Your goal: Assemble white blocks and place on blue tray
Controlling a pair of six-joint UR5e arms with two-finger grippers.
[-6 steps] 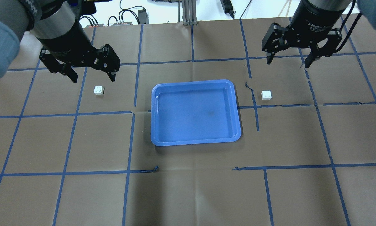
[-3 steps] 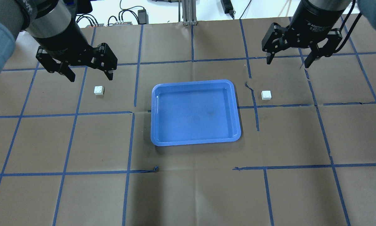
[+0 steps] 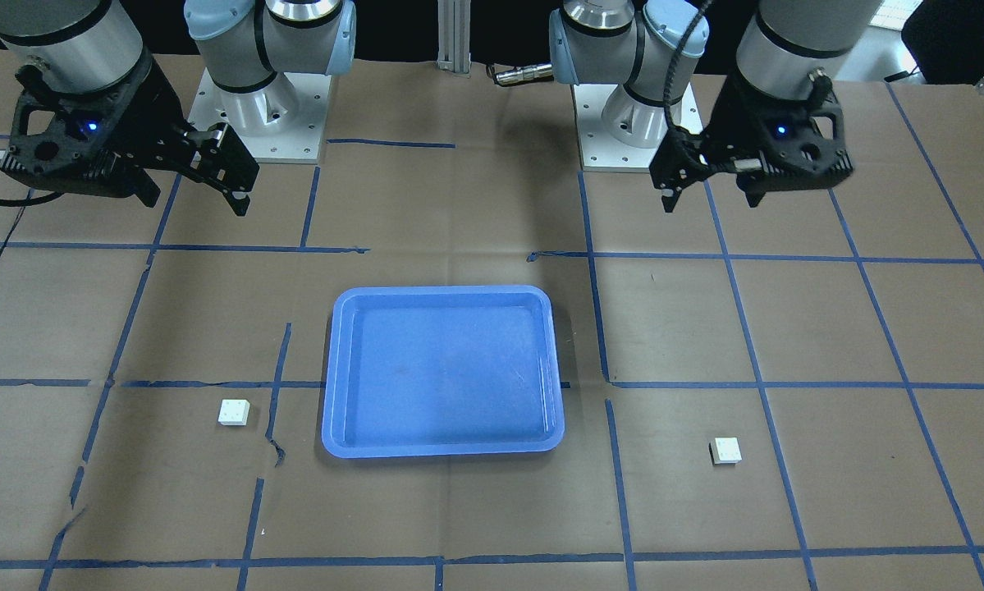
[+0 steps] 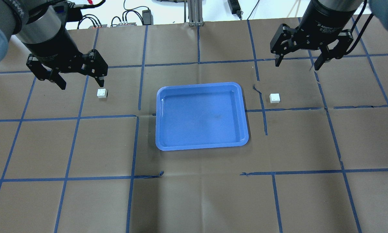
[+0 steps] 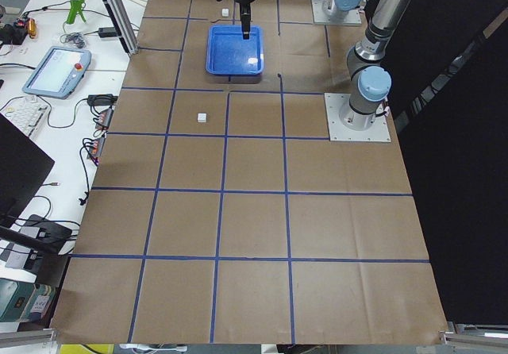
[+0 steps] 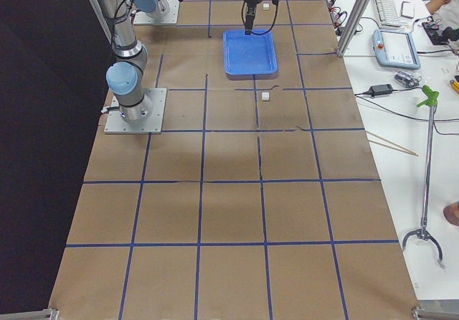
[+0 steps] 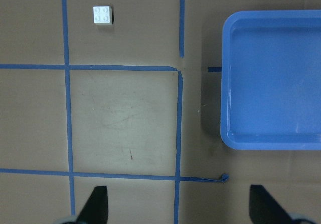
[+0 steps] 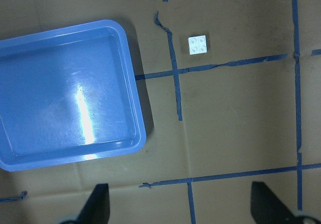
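Two white blocks lie on the table, one on each side of the empty blue tray. The left white block lies studs up just right of and below my left gripper, which is open, empty and held above the table. It also shows in the left wrist view. The right white block lies in front of my right gripper, which is open, empty and raised. It also shows in the right wrist view. The tray shows in the front view too.
Brown paper with a blue tape grid covers the table. Cables and power bricks lie past the far edge. An aluminium post stands at the back centre. The arm bases sit at the robot's side.
My left gripper has moved to the left and slightly nearer, still open, so the left block now sits off its right fingertip. The right arm and both blocks have not moved.
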